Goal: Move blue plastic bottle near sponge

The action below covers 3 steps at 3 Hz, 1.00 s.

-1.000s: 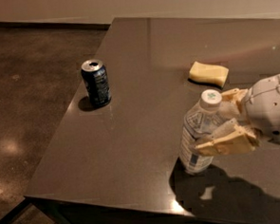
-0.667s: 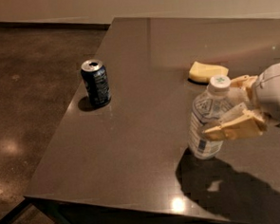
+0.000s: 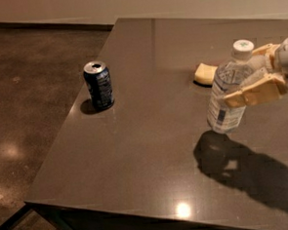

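Observation:
The blue plastic bottle [image 3: 229, 92] is clear and ribbed, with a white cap and a white-and-blue label. My gripper [image 3: 254, 76] comes in from the right edge and is shut on the bottle's upper body, holding it upright a little above the dark table [image 3: 156, 150]. Its tan fingers [image 3: 252, 92] wrap the bottle. The pale yellow sponge [image 3: 206, 74] lies on the table just behind and left of the bottle, partly hidden by it.
A dark blue soda can [image 3: 98, 85] stands upright near the table's left edge. The table's front and left edges drop to a polished concrete floor [image 3: 31, 109]. The arm's shadow falls on the table at the front right.
My gripper has carried the bottle up, to the right and away from the front edge, so it now sits next to the sponge. The can and sponge have not moved.

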Motion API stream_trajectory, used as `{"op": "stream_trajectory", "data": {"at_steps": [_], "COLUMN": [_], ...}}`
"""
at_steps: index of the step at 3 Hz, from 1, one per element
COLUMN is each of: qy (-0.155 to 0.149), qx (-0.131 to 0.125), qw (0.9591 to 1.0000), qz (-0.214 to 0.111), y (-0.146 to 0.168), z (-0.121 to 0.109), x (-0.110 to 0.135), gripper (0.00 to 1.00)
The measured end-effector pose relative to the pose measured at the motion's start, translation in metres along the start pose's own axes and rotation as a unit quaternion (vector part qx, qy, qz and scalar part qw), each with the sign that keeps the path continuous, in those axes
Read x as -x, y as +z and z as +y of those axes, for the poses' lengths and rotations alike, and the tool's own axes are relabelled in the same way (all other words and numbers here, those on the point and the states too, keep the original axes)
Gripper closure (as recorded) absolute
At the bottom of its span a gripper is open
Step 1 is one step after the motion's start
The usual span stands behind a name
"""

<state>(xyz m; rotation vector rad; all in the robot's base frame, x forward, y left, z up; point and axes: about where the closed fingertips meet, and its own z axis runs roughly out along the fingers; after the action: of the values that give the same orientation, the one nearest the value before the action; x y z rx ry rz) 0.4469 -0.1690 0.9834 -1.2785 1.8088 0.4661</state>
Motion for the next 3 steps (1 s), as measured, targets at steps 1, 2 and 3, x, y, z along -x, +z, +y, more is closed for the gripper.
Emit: {"op": "stream_trajectory", "data": {"at_steps": [1, 2, 3], "qy": [0.01, 0.024, 0.04], "qx": [-0.013, -0.022, -0.03], "qw": [0.9999, 0.9995, 0.9987], "qz": [0.002, 0.005, 0.003], "y": [0.002, 0.009, 0.012], "z": [-0.032, -0.064, -0.089], "x": [-0.003, -0.009, -0.014], "gripper": [1.0, 1.0, 1.0]}}
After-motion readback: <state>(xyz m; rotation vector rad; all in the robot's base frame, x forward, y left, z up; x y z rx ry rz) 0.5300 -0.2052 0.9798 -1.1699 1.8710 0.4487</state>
